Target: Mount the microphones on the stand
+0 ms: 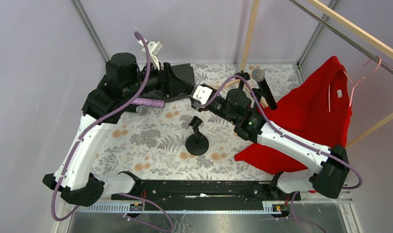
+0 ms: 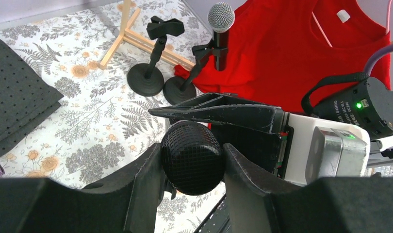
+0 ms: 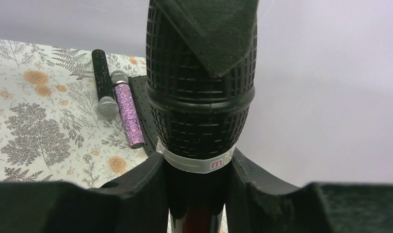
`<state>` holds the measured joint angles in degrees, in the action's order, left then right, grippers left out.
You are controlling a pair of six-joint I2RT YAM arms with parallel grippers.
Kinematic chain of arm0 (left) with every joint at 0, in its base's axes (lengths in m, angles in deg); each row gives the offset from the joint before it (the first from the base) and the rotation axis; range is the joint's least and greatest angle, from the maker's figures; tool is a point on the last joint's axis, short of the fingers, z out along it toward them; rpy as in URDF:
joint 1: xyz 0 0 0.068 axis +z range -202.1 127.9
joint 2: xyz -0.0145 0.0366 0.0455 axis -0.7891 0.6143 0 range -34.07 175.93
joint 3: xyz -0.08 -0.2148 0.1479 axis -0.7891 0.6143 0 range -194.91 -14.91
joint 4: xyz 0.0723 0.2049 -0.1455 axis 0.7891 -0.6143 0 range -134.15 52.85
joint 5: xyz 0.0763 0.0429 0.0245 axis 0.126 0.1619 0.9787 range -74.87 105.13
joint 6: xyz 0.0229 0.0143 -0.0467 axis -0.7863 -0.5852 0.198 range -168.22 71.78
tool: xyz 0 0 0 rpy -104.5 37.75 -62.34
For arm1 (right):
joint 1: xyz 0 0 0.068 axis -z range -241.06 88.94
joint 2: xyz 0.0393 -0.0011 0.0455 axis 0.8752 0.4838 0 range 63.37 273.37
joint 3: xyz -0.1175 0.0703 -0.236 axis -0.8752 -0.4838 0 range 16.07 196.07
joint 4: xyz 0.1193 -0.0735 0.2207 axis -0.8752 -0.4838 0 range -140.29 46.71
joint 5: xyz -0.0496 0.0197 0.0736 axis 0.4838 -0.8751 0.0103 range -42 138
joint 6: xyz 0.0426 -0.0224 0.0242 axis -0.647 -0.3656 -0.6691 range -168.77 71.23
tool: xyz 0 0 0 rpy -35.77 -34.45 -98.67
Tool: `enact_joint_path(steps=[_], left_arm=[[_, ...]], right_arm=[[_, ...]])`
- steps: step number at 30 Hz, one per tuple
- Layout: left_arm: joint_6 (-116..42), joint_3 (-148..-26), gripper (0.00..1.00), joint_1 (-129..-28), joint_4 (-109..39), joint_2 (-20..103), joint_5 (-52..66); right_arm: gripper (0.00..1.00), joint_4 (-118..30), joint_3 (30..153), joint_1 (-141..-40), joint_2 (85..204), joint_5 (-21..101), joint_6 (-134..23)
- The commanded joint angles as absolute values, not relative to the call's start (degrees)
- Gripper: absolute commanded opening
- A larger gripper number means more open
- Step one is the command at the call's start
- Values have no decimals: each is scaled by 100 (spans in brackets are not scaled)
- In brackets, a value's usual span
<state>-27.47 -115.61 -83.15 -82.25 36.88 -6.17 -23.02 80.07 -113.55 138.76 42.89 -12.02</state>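
A microphone with a black mesh head hangs above the back middle of the table, held by both grippers. My left gripper is shut on its round head. My right gripper is shut on its black body just under the head. In the top view the two grippers meet, left and right, hiding the microphone. An empty black stand is at table centre. A second stand holds a grey-headed microphone upright in its clip. A purple glitter microphone and a black one lie side by side at back left.
A red shirt on a pink hanger covers the right side of the table. A black perforated foam pad lies at the back. A wooden frame stands behind the stands. The cell walls close in at the back and on both sides.
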Motion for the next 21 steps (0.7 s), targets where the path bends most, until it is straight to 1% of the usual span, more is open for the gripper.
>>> enact_joint_path(steps=[1, 3, 4, 5, 6, 7, 11, 14, 15, 17, 21], left_arm=[[-2732, -11337, 40, -8330, -7390, 3449, -951], [-2692, -11248, 56, -8330, -7201, 3386, -992], [-2660, -11207, 69, -8329, -7123, 3358, -992], [-2609, -11164, 83, -8330, -7017, 3317, -955], [-2558, -11102, 93, -8328, -6909, 3271, -904], [-2518, -11023, 98, -8330, -6781, 3214, -862], [-2380, -10651, 99, -8330, -6100, 2894, -842], [-2277, -10067, 99, -8330, -5367, 2464, -768], [-2240, -9839, 99, -8326, -5112, 2309, -705], [-2225, -9348, 99, -8330, -4610, 2026, -654], [-2220, -8753, 99, -8328, -3815, 1664, -669]], right_arm=[[35, -1921, 8215, -11318, 13864, 4337, -1133], [29, -1927, 8164, -11314, 13812, 4353, -1129], [24, -1924, 8130, -11318, 13778, 4360, -1125], [14, -1916, 8079, -11318, 13723, 4379, -1117], [9, -1868, 8011, -11316, 13665, 4427, -1120], [7, -1788, 7928, -11318, 13604, 4487, -1138], [6, -1777, 7714, -11318, 13295, 4751, -1191], [2, -1816, 7625, -11316, 13026, 5167, -1489], [0, -1883, 7654, -11317, 12931, 5327, -1718], [0, -2115, 7808, -11318, 12736, 5740, -2448], [0, -2149, 7873, -11318, 12384, 6060, -3724]])
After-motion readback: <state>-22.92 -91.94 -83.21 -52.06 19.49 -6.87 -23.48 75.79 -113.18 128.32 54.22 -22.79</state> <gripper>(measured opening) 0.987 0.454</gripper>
